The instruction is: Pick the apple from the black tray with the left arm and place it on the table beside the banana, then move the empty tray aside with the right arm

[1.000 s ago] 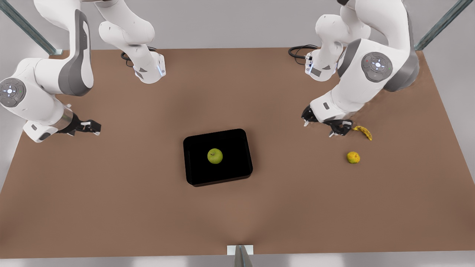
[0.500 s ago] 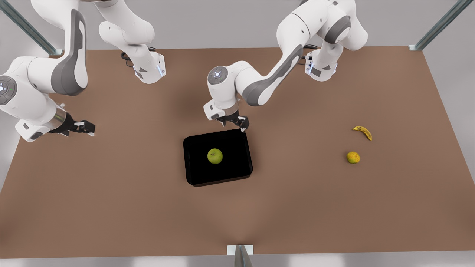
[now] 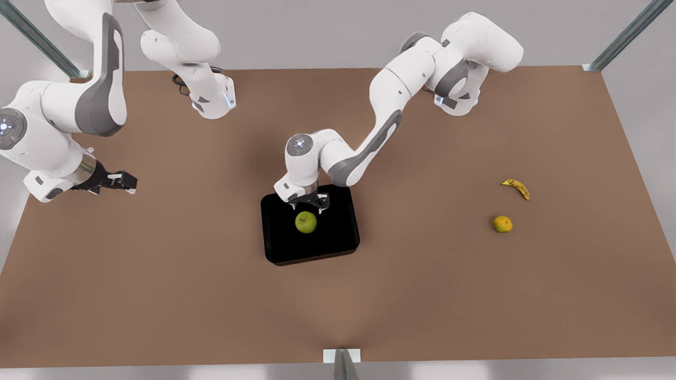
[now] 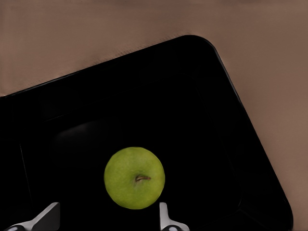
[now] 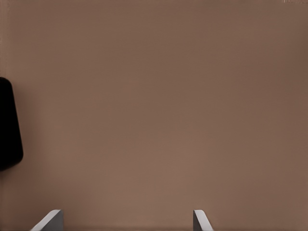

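Note:
A green apple point(image 3: 306, 222) lies in the middle of the black tray point(image 3: 338, 235) at the table's centre. My left gripper point(image 3: 309, 205) hangs just above the apple on its far side, open, with nothing between its fingers. In the left wrist view the apple point(image 4: 134, 178) sits stem up on the tray floor point(image 4: 192, 96), close to the gap of my left gripper point(image 4: 107, 219). The banana point(image 3: 516, 188) lies on the table at the front view's right. My right gripper point(image 3: 120, 182) waits open over bare table at the front view's left; its wrist view shows my right gripper point(image 5: 126, 220) and a tray corner point(image 5: 7, 125).
A small yellow-orange fruit point(image 3: 503, 224) lies on the table just in front of the banana. Both arm bases stand at the table's far edge, each with a black cable point(image 3: 422, 72) beside it. Metal frame posts rise at the far corners.
The left arm has swung from beside the banana across the table to the tray and now hangs over the apple. The right gripper has barely moved.

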`<state>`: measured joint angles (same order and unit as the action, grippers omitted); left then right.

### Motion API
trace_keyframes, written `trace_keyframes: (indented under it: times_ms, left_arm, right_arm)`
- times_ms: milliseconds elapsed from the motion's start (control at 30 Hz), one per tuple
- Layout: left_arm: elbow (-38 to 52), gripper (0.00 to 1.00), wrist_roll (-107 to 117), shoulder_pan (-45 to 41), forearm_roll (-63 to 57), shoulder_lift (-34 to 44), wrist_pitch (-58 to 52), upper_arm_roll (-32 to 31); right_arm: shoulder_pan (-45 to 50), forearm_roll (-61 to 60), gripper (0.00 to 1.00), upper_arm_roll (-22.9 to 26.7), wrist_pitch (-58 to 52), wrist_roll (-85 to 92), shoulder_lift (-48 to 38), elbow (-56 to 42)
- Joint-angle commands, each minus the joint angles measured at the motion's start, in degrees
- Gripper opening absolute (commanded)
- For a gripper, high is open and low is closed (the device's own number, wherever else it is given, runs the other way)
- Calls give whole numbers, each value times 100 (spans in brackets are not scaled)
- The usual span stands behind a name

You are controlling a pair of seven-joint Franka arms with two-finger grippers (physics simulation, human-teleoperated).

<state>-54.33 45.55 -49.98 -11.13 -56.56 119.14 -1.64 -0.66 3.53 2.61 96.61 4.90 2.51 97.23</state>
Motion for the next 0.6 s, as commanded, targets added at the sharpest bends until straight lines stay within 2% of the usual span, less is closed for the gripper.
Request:
trace_keyframes:
  times_ms: [0,300,567]
  left_arm:
    - [89,100,314,94,-47,-39,206,6]
    - [98,100,305,32,-47,-417,830,-179]
    - [116,100,226,-100,-267,-725,918,-12]
  right_arm:
    - [-22,-1,100,2,-2,20,-5,-3]
    - [-13,-1,100,2,-2,20,39,-12]
    - [-13,-1,100,-6,-2,20,39,-12]
